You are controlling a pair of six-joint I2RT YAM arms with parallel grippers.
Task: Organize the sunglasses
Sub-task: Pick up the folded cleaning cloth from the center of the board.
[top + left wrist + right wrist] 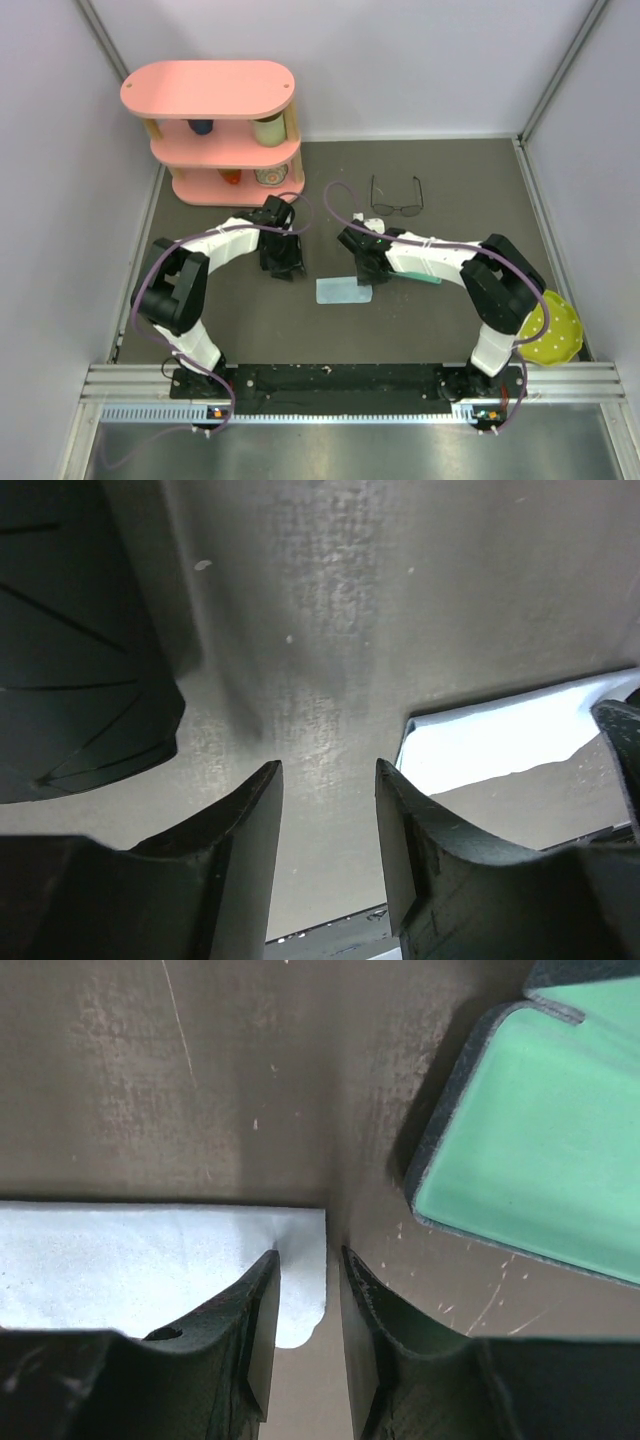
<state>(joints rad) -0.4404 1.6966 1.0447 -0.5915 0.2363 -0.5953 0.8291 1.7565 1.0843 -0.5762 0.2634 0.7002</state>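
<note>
Crosswise lie the wire sunglasses [397,207], temples away; left hand [328,770], right hand [308,1255] parted, empty.

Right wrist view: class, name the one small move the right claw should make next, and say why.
Probably lower the right claw slightly and close it on the light blue cloth. Its fingers stand apart, the cloth's corner lies flat and ungripped between them, and the wire-frame sunglasses lie untouched on the table farther back.
</note>
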